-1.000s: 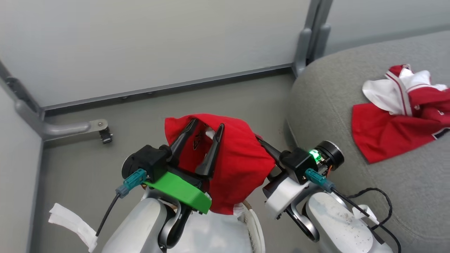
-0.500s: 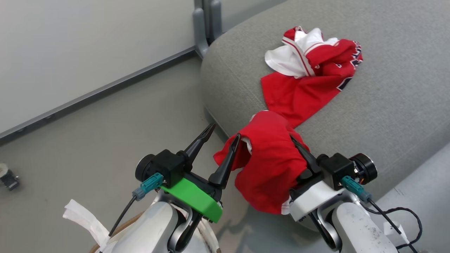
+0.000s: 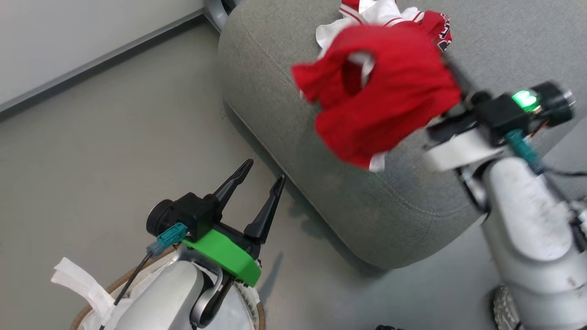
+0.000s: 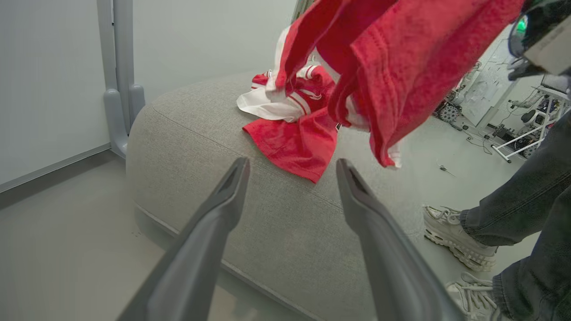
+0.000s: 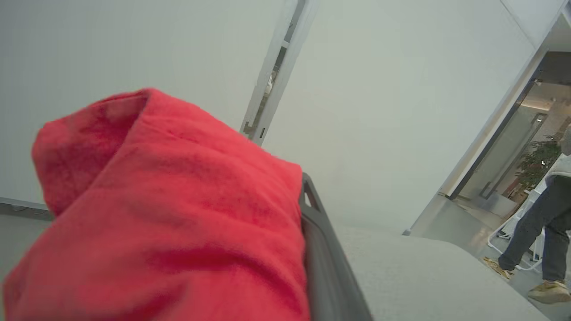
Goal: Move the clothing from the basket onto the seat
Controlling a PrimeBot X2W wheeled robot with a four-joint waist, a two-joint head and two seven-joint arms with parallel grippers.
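My right gripper point(image 3: 451, 71) is shut on a plain red garment point(image 3: 380, 91), which hangs in the air above the grey seat point(image 3: 275, 91); the cloth covers its fingertips, and one dark finger point(image 5: 321, 258) shows beside the fabric. A red jersey with white trim point(image 4: 290, 133) lies crumpled on the seat, partly behind the hanging garment. My left gripper point(image 3: 265, 168) stands open and empty over the floor, just left of the seat's near corner. Under my left arm, the basket's brown rim point(image 3: 94, 300) and white liner point(image 3: 73, 279) show.
A person's jeans-clad legs and pale shoes point(image 4: 464, 240) stand beside the seat's near right side, also visible at a distance point(image 5: 546, 223). A grey wall post point(image 4: 118, 98) rises behind the seat. Grey floor point(image 3: 114, 137) lies to the left.
The camera has swung right toward the seat. My right gripper has carried the red garment over the seat. My left gripper, earlier in the cloth, is now clear of it.
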